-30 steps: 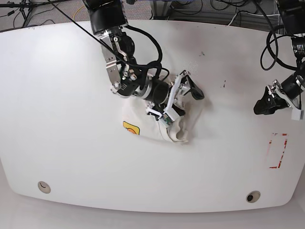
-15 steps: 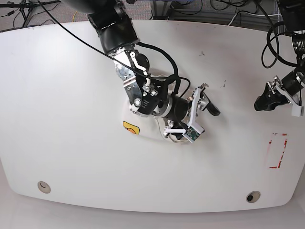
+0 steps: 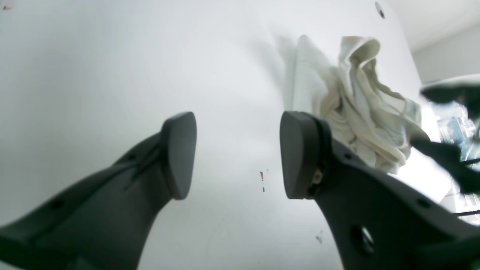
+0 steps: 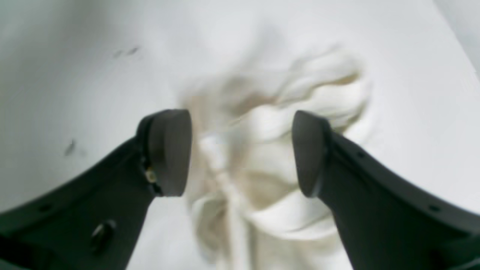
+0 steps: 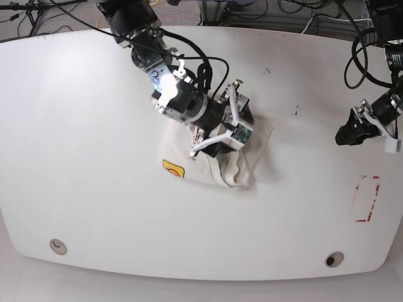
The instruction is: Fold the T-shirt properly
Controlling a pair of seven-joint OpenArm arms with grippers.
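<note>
Dark grey moulded plastic, two pairs of jaws, both parted with nothing between the pads.

Item one: the right gripper (image 4: 242, 152), jaws spread apart in its own wrist view, poised over the cloth. I see blurred folds of fabric in the gap below the pads, but neither pad pinches any of it. In the base view this gripper (image 5: 234, 119) sits at the end of the black and silver arm reaching in from the upper left of the worktop.

Item two: the left gripper (image 3: 238, 155), jaws likewise apart, only bare white surface between them. In the base view it (image 5: 352, 133) hangs near the right edge of the worktop, well apart from the cloth.

Item three: the crumpled off-white cotton T-shirt (image 5: 230, 165), lying bunched in a heap near the middle of the worktop, partly under the right arm. From the left wrist view I see it (image 3: 360, 108) as a rumpled mound beyond the jaws. A small yellow label (image 5: 173, 169) shows at its left edge.

Item four: the white rounded worktop (image 5: 82, 138), with a red rectangular outline (image 5: 367, 199) marked near its right side.
</note>
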